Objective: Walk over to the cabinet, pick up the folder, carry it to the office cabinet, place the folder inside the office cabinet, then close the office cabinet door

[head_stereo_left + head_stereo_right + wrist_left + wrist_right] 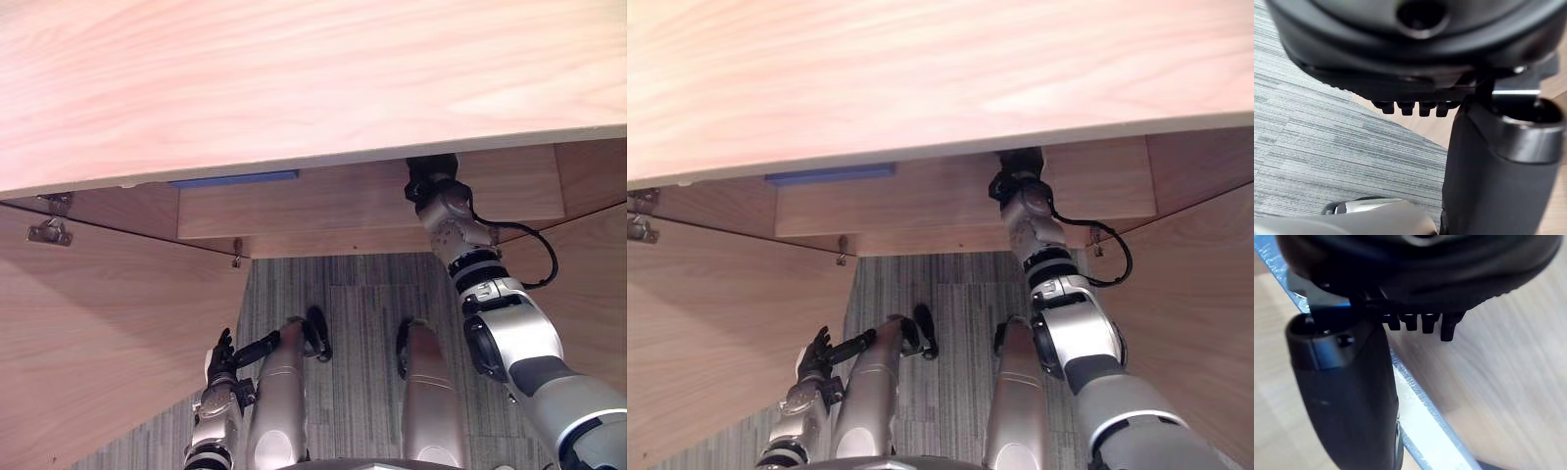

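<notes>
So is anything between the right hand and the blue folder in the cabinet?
Nothing visible does. The folder lies under the cabinet top, left of the right hand, with bare wood between them; the top hides the rest.

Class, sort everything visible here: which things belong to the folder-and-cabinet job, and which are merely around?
Job: blue folder; office cabinet; its open left door; right hand, reaching under the cabinet top.
Around: grey carpet; door hinge; left hand, hanging low.
</notes>
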{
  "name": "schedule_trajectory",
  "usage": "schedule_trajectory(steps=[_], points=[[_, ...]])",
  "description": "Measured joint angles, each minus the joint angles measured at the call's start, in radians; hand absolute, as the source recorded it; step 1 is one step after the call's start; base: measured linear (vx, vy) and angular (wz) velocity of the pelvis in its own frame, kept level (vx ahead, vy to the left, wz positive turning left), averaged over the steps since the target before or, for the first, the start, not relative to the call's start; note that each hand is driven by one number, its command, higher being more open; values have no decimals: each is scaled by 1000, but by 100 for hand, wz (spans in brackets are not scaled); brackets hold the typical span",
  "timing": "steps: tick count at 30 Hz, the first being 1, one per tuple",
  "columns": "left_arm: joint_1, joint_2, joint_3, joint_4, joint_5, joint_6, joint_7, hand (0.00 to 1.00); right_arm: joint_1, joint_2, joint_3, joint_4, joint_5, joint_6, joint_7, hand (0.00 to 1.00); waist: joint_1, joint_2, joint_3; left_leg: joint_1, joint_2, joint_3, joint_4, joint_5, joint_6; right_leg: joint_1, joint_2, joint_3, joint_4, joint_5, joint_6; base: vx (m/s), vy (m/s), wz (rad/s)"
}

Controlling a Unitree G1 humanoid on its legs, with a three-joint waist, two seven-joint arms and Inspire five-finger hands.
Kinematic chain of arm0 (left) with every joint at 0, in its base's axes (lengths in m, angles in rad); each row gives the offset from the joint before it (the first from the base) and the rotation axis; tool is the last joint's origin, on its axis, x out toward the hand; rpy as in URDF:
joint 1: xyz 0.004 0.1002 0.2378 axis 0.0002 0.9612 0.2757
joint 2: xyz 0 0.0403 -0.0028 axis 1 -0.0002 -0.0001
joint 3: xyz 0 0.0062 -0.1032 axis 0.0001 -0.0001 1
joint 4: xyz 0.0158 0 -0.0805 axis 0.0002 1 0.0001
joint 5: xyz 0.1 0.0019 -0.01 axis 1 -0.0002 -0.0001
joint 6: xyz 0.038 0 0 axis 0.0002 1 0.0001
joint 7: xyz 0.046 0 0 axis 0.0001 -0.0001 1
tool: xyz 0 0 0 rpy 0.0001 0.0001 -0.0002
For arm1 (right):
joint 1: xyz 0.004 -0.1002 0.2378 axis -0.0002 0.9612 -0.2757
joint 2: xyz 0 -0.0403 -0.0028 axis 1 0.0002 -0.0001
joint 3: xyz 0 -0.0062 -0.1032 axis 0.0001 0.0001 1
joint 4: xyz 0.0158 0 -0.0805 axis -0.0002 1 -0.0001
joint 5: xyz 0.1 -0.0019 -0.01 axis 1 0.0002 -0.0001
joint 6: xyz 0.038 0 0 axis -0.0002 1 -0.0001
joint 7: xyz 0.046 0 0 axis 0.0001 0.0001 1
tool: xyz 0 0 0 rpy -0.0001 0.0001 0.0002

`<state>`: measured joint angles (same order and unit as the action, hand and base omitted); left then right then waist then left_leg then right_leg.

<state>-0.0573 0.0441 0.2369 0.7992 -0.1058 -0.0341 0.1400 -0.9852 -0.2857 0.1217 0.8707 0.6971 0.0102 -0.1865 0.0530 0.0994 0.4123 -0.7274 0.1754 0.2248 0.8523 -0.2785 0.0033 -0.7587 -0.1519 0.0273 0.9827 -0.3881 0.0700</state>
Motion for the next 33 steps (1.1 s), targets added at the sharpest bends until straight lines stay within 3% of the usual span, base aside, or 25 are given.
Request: schedule_trajectory(steps=[6, 10, 13, 19, 27, 29, 32, 33], points=[[0, 26, -26, 11, 2, -3, -20, 100, 32, -79, 31, 33, -187, 35, 58, 100, -5, -6, -4, 10, -1, 9, -10, -2, 9, 14, 0, 4, -31, 18, 11, 10, 54, -4], [0, 32, -30, 12, 20, -9, -47, 100, 73, -192, 101, 16, -262, 39, 128, 100, -4, -6, -4, 14, -7, 6, -7, -5, 20, 28, -7, 1, -40, 21, 17, 3, 49, 3], [0, 54, -31, 20, 27, -9, -73, 100, 113, -209, 97, 16, -163, 42, 186, 100, -4, -27, -14, 18, -8, 8, -8, -6, 23, 33, -9, 2, -42, 21, 17, 3, 12, 1], [0, 59, -34, 29, 28, -9, -96, 100, 165, -205, 80, 16, 142, 28, 228, 100, -2, -30, -16, 36, -9, 13, -9, -9, 27, 48, -10, 5, -46, 22, 18, 1, 2, -1], [0, 58, -37, 41, 28, 1, -98, 100, 216, -135, 9, 18, 289, 6, 227, 100, -2, -30, -23, 60, -10, 17, -26, -9, 27, 71, -9, 5, -64, 23, 19, 5, 1, 0], [0, 58, -40, 41, 28, 1, -98, 100, 217, -137, 15, 18, 285, 6, 227, 100, -2, -29, -25, 62, -9, 17, -29, -9, 27, 74, -9, 4, -69, 23, 20, 35, 12, -1], [0, 60, -45, 42, 28, 1, -101, 100, 216, -166, 79, -1, 152, 3, 228, 100, -2, -29, -27, 63, -9, 17, -31, -9, 27, 74, -8, 4, -71, 23, 20, 0, 0, 0], [1, 65, -51, 42, 28, 0, -104, 100, 216, -217, 163, -49, -34, 5, 234, 100, -2, -29, -27, 63, -9, 18, -32, -9, 27, 74, -7, 4, -73, 24, 20, 0, 0, 0]])
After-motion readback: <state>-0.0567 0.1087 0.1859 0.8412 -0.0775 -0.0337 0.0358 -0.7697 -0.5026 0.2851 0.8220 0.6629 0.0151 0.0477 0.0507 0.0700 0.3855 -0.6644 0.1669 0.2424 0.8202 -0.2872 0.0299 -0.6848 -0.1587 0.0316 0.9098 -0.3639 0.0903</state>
